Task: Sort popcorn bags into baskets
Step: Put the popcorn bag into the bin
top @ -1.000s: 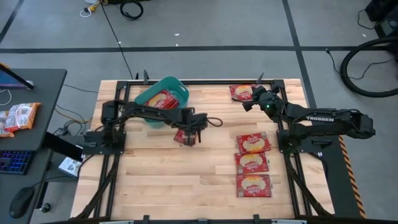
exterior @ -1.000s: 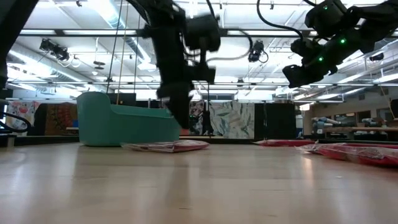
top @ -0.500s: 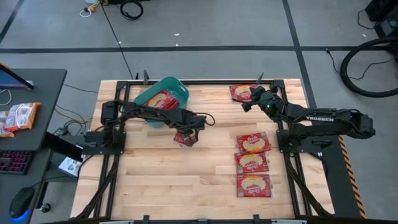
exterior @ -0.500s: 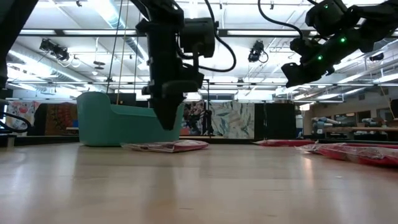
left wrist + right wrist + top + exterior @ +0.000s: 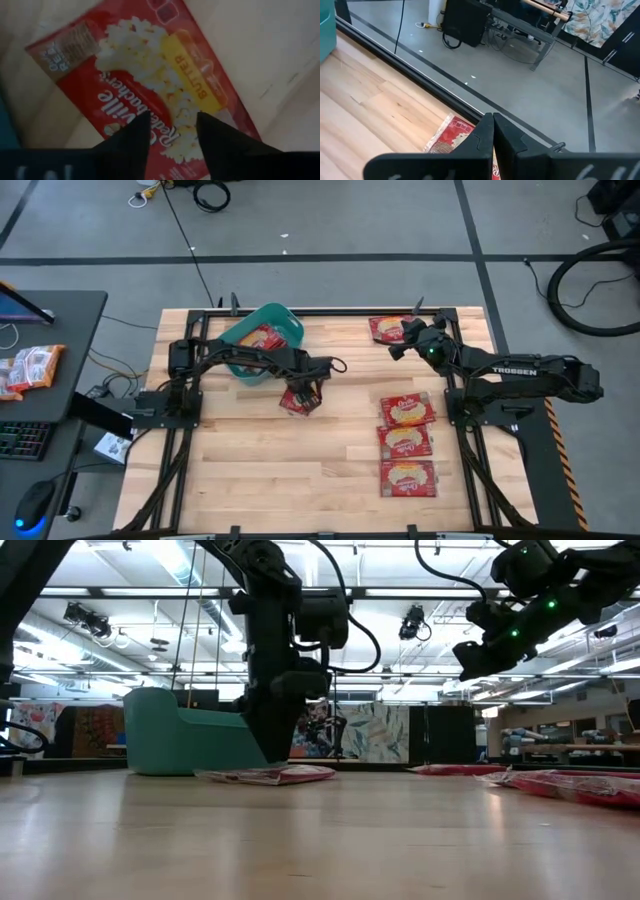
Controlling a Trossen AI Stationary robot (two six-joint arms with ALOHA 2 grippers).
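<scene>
A red popcorn bag [image 5: 295, 403] [image 5: 268, 775] lies flat on the wood just near of the teal basket [image 5: 290, 320] [image 5: 190, 740]. My left gripper [image 5: 306, 390] [image 5: 270, 758] [image 5: 172, 125] points down over this bag, open, its fingertips close above the bag's printed face [image 5: 150, 70]. One bag [image 5: 262, 338] lies in the basket. Another bag [image 5: 385, 328] [image 5: 452, 137] lies at the far edge. Three more [image 5: 407, 410] [image 5: 405, 441] [image 5: 408, 478] form a column on the right. My right gripper [image 5: 403, 340] [image 5: 480, 655] [image 5: 493, 125] is shut and raised near the far-edge bag. My left gripper comes at the bag from above with one finger [image 5: 135, 135] on each side of the printed middle. I cannot tell whether the fingertips touch the bag, which lies flat on the table.
A side desk to the left holds an orange-and-white snack packet [image 5: 30, 368]. The table's black frame rail [image 5: 410, 65] runs along the far edge. Bare wood [image 5: 270, 470] spreads over the near left part of the table.
My left gripper has shifted a little toward the table's left edge and come down toward the bag beside the basket. The bag itself has stayed in place.
</scene>
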